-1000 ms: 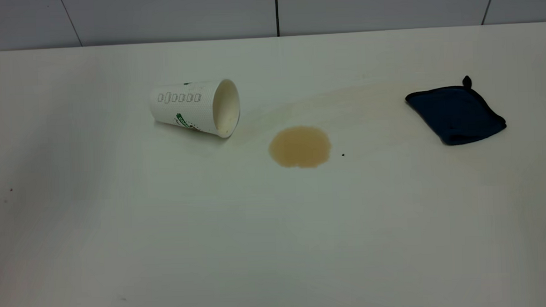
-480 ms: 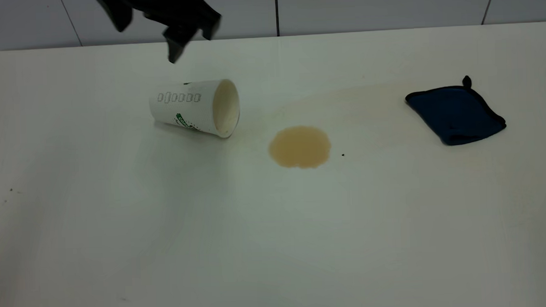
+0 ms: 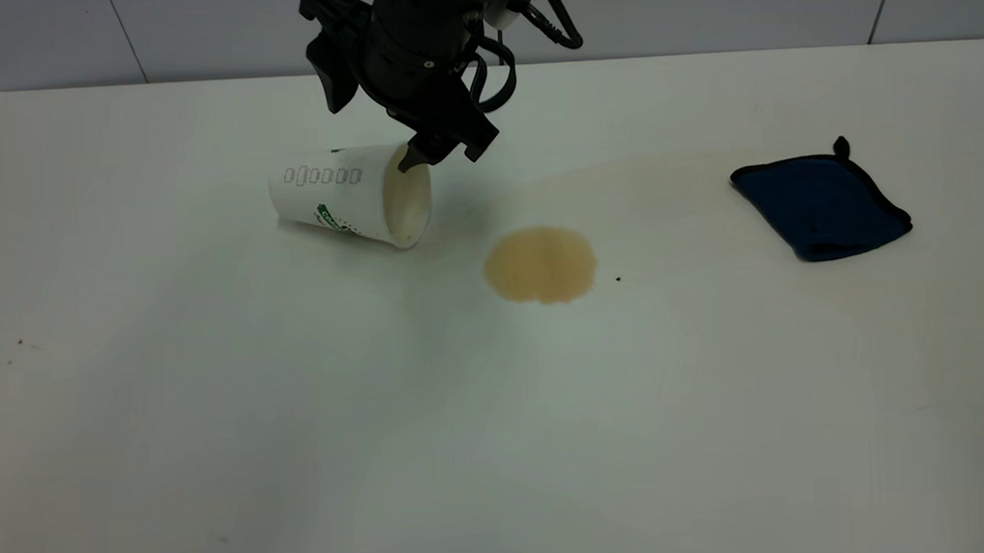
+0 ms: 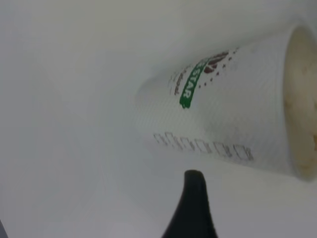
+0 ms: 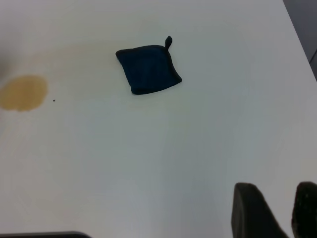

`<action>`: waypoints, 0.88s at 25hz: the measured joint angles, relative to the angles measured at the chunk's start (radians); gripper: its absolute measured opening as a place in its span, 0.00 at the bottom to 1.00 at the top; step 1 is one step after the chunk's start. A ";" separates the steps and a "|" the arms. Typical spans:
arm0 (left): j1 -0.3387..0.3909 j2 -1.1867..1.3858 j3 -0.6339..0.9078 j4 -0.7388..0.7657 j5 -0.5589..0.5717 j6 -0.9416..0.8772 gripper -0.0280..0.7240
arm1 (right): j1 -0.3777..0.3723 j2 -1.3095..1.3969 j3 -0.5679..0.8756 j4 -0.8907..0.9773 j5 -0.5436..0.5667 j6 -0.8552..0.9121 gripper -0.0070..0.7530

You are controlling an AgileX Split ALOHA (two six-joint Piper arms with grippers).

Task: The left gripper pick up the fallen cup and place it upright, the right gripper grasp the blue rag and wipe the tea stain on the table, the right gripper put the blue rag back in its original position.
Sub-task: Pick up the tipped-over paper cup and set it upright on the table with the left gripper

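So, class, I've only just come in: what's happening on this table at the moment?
The left pincer is at the mouth of the cup, which lies on its side on the table, not yet gripped. The tea stain sits unwiped beside the cup, between it and the blue rag, which lies untouched. The right pincer is well off from the rag, holding nothing.

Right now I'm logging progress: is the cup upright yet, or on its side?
On its side. The cup lies on the table, its mouth facing the tea stain; the left claw is at its rim.
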 joint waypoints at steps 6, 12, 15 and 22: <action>0.001 0.071 -0.044 0.062 -0.025 -0.017 0.96 | 0.000 0.000 0.000 0.000 0.000 0.000 0.32; 0.036 0.108 -0.048 0.097 -0.029 -0.034 0.94 | 0.000 0.000 0.000 0.000 0.000 0.000 0.32; 0.052 0.118 -0.048 0.113 -0.033 -0.056 0.92 | 0.000 0.000 0.000 0.000 0.000 0.000 0.32; 0.070 0.118 -0.050 0.127 -0.059 -0.063 0.68 | 0.000 0.000 0.000 0.000 0.000 0.000 0.32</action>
